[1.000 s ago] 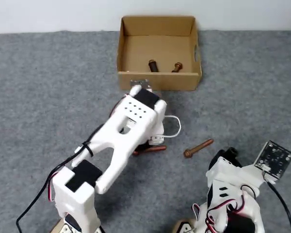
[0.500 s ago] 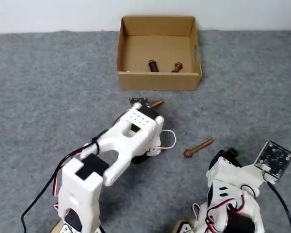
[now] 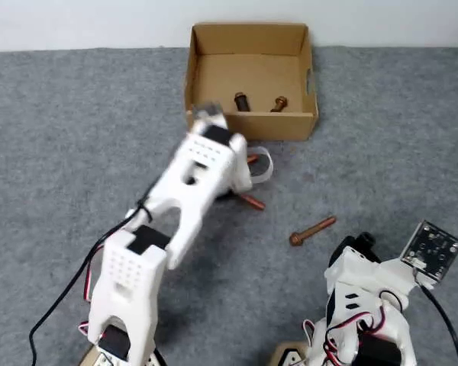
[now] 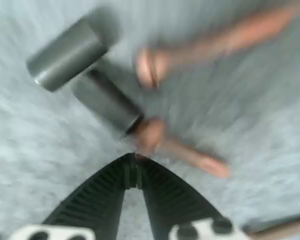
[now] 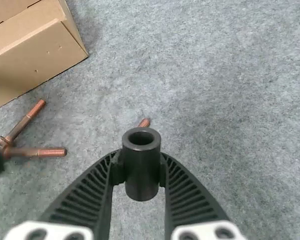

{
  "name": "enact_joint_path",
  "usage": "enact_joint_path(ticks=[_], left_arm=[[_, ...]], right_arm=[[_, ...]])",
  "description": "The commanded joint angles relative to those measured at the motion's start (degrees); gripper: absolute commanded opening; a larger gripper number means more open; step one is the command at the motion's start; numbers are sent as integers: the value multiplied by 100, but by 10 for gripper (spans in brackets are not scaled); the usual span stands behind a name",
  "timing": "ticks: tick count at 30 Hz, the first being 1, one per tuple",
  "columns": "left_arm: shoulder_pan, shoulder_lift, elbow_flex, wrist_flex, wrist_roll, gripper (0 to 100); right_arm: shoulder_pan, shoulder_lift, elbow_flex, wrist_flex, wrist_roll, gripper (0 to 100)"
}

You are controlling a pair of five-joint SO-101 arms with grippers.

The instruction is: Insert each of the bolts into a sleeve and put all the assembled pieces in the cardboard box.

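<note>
High view: the box [image 3: 252, 126] stands at the far middle of the grey table [image 3: 53, 152]. Two pieces [image 3: 241, 102] [image 3: 279, 104] lie side by side inside it, against its near wall. My left arm [image 3: 191, 179] is extended from the near left corner, with its wrist just in front of the box. A bolt [image 3: 251, 201] pokes out from under that wrist. The tip of another [image 3: 251, 158] shows beside the arm, nearer the box. A lone bolt [image 3: 313, 230] lies apart on the table between my two arms. My right arm [image 3: 366, 301] sits folded at the near right.

Left wrist view: my left end effector [image 4: 136, 167] is clenched, its fingers meeting tip to tip. Just past the tips lies a dark sleeve [image 4: 107, 102]. A bolt's head touches its near end, and the shank [image 4: 187, 154] runs away from it. A grey sleeve [image 4: 65, 47] lies just beside the dark one, farther off. A blurred bolt [image 4: 220, 37] lies beyond them.

Right wrist view: my right end effector [image 5: 140, 167] is grasping a black sleeve [image 5: 141, 182] between both fingers, and its open end shows at the fingertips. A box corner [image 5: 30, 45] stands farther off. Two bolts [image 5: 22, 122] [image 5: 40, 151] lie near that corner with their heads together. A bolt tip [image 5: 144, 122] shows just behind the black sleeve.
</note>
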Motion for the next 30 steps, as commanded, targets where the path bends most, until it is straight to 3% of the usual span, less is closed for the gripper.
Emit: enact_joint_path(ticks=[1, 9, 14, 20, 30], left_arm=[[167, -105, -725, 624, -18, 6], [457, -62, -1138, 1248, 492, 8], [255, -53, -1130, 580, 642, 33], [105, 176, -1147, -88, 607, 227], [-79, 985, -1156, -721, 510, 235]], right_arm=[[57, -22, -35, -31, 26, 8], [57, -22, -35, -31, 26, 8], [57, -22, -26, -31, 26, 8], [40, -22, -26, -31, 26, 8], [40, -22, -26, -31, 26, 8]])
